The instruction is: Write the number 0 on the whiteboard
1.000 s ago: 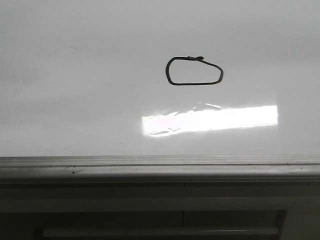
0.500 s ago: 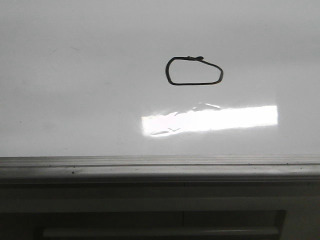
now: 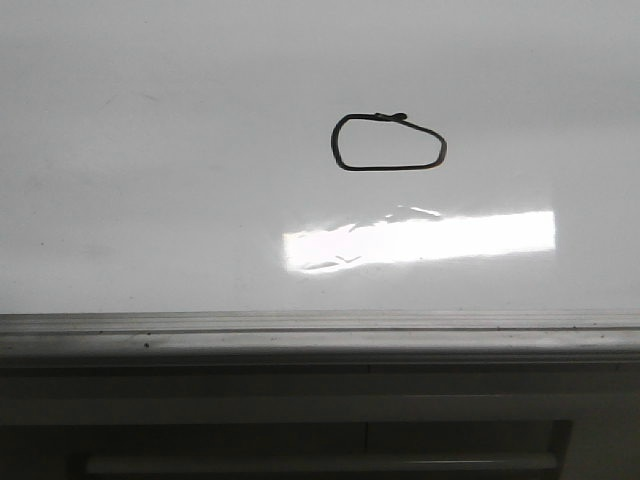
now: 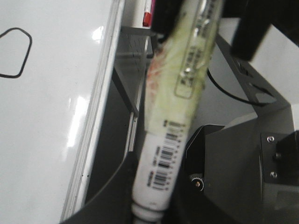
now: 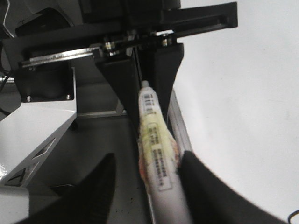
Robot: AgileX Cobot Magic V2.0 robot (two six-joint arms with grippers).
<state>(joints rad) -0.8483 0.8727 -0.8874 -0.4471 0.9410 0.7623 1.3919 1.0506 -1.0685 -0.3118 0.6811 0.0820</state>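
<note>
Fingers (image 4: 112,196) grip marker (image 4: 173,116); number 0 (image 3: 388,143) on whiteboard (image 3: 150,180).

From the front, neither of my arms shows at all. In my left wrist view the pen (image 4: 175,98) is blurry, its tip runs off the edge, and the 0 (image 4: 14,52) is cut in half by the edge. My right jaws don't hide the far end of their pen (image 5: 156,154). Only a tiny bit of the 0 (image 5: 294,215) peeks into that corner.
</note>
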